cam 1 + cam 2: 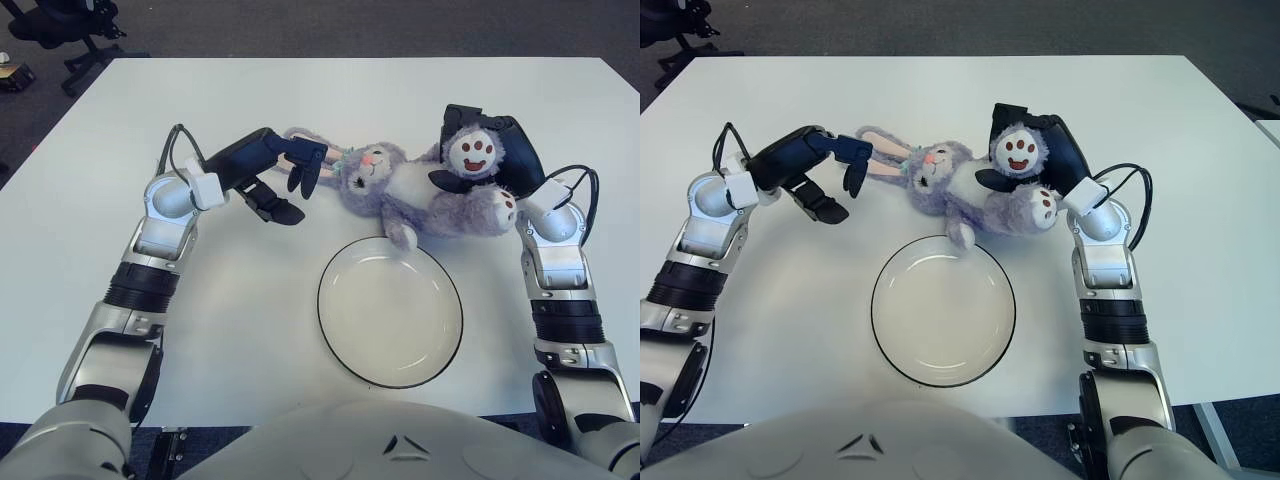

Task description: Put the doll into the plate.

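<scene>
A white counter (250, 340) carries everything. The round plate (390, 311), white with a dark rim, sits near the middle, close to the robot. Just beyond its far edge lies the purple doll (420, 185), head to the left and feet to the right, one arm touching the plate's rim. The right hand (487, 150) is closed around the doll's raised foot. The left hand (285, 170) hovers empty by the doll's long ears at the left, fingers curled.

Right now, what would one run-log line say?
left hand: empty, near doll's ears | right hand: holding doll's legs | plate: empty
</scene>
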Motion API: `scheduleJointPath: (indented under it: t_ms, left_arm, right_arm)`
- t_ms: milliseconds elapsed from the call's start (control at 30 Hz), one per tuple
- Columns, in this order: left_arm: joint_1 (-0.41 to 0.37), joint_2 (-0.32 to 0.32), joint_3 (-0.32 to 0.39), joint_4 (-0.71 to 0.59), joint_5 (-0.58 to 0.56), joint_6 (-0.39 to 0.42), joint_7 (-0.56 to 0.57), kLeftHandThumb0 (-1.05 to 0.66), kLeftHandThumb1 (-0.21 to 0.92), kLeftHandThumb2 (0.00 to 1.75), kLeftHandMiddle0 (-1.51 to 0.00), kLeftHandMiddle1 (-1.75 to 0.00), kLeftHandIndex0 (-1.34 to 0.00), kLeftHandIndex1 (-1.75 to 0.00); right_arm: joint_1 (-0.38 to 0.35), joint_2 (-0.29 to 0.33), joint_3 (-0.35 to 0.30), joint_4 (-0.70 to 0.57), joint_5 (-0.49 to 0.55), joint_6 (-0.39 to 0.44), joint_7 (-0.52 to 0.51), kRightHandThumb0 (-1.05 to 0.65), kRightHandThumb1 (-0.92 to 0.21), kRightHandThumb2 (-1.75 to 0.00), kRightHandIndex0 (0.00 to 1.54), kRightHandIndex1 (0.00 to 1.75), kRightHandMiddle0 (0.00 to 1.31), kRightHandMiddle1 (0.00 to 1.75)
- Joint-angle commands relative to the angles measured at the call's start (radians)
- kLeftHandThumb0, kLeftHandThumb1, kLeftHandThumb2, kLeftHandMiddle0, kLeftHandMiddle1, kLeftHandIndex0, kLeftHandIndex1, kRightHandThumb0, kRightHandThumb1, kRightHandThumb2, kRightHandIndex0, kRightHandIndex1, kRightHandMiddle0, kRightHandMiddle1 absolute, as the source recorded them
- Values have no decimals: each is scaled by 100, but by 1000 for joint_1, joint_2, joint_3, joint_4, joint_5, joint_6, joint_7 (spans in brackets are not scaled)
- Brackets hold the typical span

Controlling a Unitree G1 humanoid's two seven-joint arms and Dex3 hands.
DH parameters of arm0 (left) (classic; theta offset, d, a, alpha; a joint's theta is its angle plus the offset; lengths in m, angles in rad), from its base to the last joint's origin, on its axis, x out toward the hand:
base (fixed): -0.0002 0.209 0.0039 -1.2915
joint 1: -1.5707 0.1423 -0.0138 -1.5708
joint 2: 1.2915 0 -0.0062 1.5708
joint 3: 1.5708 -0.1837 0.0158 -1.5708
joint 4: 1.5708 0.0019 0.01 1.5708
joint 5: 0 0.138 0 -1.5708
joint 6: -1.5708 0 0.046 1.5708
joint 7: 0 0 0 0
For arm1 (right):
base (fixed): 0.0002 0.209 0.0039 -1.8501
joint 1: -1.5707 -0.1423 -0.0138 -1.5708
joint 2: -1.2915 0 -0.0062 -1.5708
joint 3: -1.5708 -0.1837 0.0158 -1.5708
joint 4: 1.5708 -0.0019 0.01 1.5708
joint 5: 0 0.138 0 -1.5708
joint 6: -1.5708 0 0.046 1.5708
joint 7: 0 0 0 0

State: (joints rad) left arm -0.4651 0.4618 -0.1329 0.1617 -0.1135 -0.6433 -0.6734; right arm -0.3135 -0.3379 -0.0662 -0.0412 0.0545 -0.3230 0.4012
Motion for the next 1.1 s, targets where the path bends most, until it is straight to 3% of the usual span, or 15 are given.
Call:
scheduleJointPath:
  t_ms: [0,133,233,333,400,467,533,700,1067]
  left_arm:
    - [-26,-12,9,28,9,-19,4,-31,89,19,-93,-175,-78,-175]
    - [-30,-21,10,43,5,-29,-1,-32,90,16,-93,-175,-78,-175]
    - [-35,-35,9,62,-11,-41,-8,-33,91,14,-93,-175,-79,-175]
    - [-38,-42,8,75,-18,-46,-14,-33,91,13,-93,-175,-79,-175]
    - [-43,-52,6,94,-29,-47,-22,-33,92,12,-92,-175,-79,-175]
    - [-47,-57,6,108,-35,-48,-29,-33,92,11,-91,-175,-79,-175]
    - [-49,-60,6,116,-44,-43,-39,-33,92,11,-89,-175,-79,-175]
    - [-53,-63,7,127,-60,-27,-57,-33,92,11,-87,-175,-79,-175]
    - [-57,-70,16,139,-66,-15,-76,-34,92,12,-83,-175,-78,-175]
  right_arm:
    - [-2,-4,5,-14,35,35,16,-34,-65,-73,95,175,60,168]
    - [-1,-8,6,-21,46,58,24,-38,-60,-85,91,175,51,166]
    - [-2,-22,9,-23,53,75,44,-13,-81,-44,69,151,42,142]
    - [-3,-37,11,-14,31,46,52,-5,-88,-31,61,142,37,137]
    - [-6,-53,14,5,1,-7,59,-41,-90,-17,54,73,37,81]
    - [-10,-55,15,21,-4,-42,63,-54,-91,-14,54,39,40,53]
    - [-14,-54,17,34,1,-69,65,-63,-92,-13,52,16,41,35]
    - [-20,-55,20,54,33,-97,87,-68,-92,-13,47,3,42,23]
    - [-24,-52,16,63,73,-98,124,-68,-92,-14,43,0,42,18]
